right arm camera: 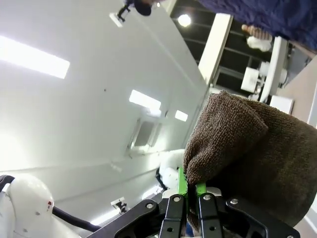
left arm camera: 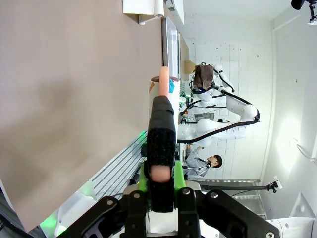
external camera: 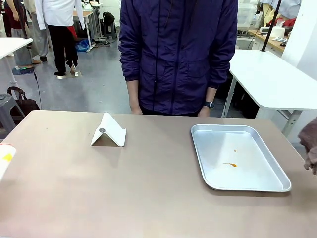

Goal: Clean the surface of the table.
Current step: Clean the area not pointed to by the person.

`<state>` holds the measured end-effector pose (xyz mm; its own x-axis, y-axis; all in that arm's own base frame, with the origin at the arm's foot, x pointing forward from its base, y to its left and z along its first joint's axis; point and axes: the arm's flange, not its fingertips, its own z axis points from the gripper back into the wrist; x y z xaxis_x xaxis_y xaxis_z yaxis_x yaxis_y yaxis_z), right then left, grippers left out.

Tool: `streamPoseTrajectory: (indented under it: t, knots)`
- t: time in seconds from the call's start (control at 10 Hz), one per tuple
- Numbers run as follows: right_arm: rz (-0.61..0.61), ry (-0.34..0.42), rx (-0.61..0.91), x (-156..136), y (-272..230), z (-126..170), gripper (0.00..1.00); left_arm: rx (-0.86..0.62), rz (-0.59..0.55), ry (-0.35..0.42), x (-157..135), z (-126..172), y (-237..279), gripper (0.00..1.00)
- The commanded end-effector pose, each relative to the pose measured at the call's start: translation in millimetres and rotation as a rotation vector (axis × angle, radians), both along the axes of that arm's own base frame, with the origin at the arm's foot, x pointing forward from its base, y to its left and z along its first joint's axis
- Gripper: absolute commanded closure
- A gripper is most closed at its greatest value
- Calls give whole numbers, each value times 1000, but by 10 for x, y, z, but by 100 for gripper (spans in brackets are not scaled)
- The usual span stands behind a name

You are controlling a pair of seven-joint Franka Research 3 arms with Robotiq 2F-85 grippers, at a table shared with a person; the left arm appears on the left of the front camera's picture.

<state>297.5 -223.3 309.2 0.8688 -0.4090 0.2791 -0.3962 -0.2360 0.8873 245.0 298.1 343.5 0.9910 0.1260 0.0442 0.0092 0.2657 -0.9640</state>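
A: Where is the table [external camera: 148,198], and what do the claws hold?

B: It lies between the robot and the person [external camera: 178,54]. A metal tray [external camera: 199,131] with orange spots and a white folded stand [external camera: 110,130] are on it. The right gripper [right arm camera: 191,191] is clamped tight on a brown cloth [right arm camera: 247,148], off the right edge. The left gripper [left arm camera: 159,168] is closed around a white bottle [left arm camera: 153,88] at the left edge.

A: Why there?

B: I think both hang outside, ready to wet and wipe. The tray may be in the way.
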Motion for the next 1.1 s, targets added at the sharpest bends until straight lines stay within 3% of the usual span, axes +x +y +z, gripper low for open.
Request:
streamPoseTrajectory:
  t: [0.0, 0.3, 0.4, 0.5, 1.0]
  knots:
    - [42, 0, -7, 58, 104, 18, 100, -2, 8, 12, -3, 32, -30, 78]
    - [42, 0, -7, 58, 104, 18, 100, -2, 8, 12, -3, 32, -30, 78]
    - [25, 2, 2, 41, 65, -5, 93, -2, 8, 12, -3, 32, -30, 78]
    - [34, -11, -45, 77, 124, 2, 93, -2, 8, 12, -3, 32, -30, 78]
    - [80, -32, -245, 591, 738, 72, 93, -2, 8, 12, -3, 32, -30, 78]
